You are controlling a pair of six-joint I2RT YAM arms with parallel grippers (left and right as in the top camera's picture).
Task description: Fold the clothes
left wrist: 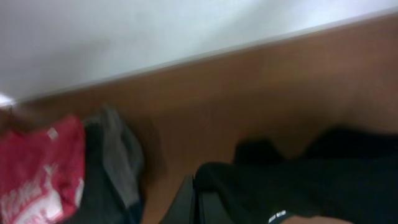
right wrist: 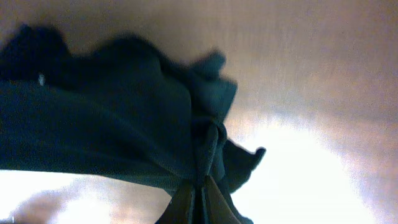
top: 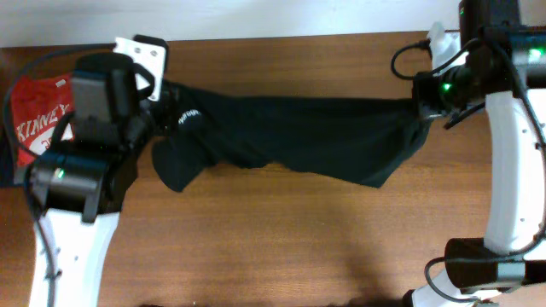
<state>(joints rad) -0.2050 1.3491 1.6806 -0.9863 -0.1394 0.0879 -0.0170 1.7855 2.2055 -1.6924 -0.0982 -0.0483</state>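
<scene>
The black garment (top: 290,136) is stretched across the middle of the table between both arms, lifted at its two ends. A small white logo mark shows near its left end. My left gripper (top: 158,107) is shut on the garment's left end; in the left wrist view the fingers (left wrist: 196,202) pinch black cloth (left wrist: 311,180). My right gripper (top: 424,104) is shut on the right end; in the right wrist view the fingers (right wrist: 200,199) clamp a bunched fold of the garment (right wrist: 124,118), which hangs away to the left.
A red shirt with white print (top: 38,115) lies at the table's left edge, also in the left wrist view (left wrist: 37,174), beside folded grey and dark garments (left wrist: 115,155). The wooden table (top: 281,239) ends at a white wall at the back.
</scene>
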